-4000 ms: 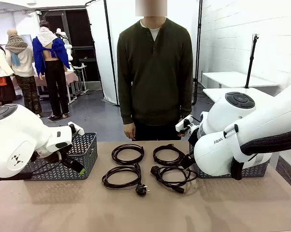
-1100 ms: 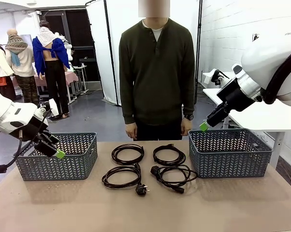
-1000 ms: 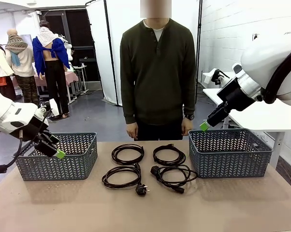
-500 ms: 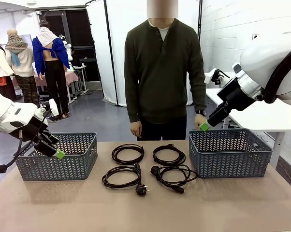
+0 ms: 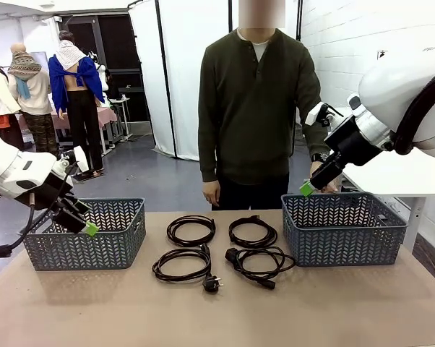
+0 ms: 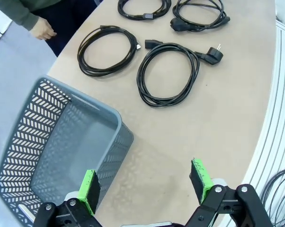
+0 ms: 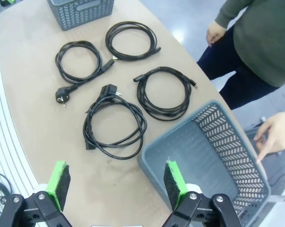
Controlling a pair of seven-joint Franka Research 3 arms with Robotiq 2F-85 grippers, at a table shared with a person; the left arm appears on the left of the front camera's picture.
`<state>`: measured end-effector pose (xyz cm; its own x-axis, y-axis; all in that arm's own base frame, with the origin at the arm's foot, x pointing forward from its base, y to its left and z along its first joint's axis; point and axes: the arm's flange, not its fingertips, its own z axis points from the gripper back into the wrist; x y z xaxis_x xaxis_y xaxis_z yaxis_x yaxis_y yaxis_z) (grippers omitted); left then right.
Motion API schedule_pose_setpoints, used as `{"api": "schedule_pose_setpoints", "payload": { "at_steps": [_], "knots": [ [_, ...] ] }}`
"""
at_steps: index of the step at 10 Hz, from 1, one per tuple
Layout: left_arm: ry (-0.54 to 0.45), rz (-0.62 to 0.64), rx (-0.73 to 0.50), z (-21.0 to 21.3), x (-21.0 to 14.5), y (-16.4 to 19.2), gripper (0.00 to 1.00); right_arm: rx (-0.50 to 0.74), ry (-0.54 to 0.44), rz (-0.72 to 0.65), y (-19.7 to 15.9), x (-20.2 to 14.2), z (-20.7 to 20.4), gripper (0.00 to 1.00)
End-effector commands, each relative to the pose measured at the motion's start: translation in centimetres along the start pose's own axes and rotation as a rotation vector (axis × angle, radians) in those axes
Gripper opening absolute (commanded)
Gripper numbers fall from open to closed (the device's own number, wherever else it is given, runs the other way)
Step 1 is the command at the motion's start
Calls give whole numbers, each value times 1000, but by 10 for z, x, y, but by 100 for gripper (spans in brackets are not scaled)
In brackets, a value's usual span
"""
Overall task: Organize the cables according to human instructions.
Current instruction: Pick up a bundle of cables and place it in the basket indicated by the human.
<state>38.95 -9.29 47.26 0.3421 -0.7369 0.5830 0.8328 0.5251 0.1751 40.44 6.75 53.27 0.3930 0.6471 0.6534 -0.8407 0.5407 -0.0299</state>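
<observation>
Table [image 5: 347, 311]: person [image 5: 257, 108] stood at far side, twd right. Grey baskets [image 5: 87, 246] set at L and R ends. Four cables [image 5: 212, 283] laid coiled betw. baskets, in two rows. L gripper [image 6: 143, 182] held open, empty, above L basket's edge. R gripper [image 7: 115, 182] held open, empty, above R basket.

Two farthest cables [image 6: 176, 24], tops beyond the picture's edge
</observation>
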Motion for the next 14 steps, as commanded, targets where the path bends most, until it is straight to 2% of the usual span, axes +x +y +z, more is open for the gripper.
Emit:
{"api": "schedule_pose_setpoints", "payload": {
  "at_steps": [1, 3, 14],
  "knots": [
    [-29, -2, 3, -5, 12, 6, 100, 20, -26, 13, -1, -5, -5, 100],
    [-3, -5, 4, 1, 5, 2, 100, 20, -26, 13, -1, -5, -5, 100],
    [-3, -5, 4, 1, 5, 2, 100, 20, -26, 13, -1, -5, -5, 100]
  ]
}}
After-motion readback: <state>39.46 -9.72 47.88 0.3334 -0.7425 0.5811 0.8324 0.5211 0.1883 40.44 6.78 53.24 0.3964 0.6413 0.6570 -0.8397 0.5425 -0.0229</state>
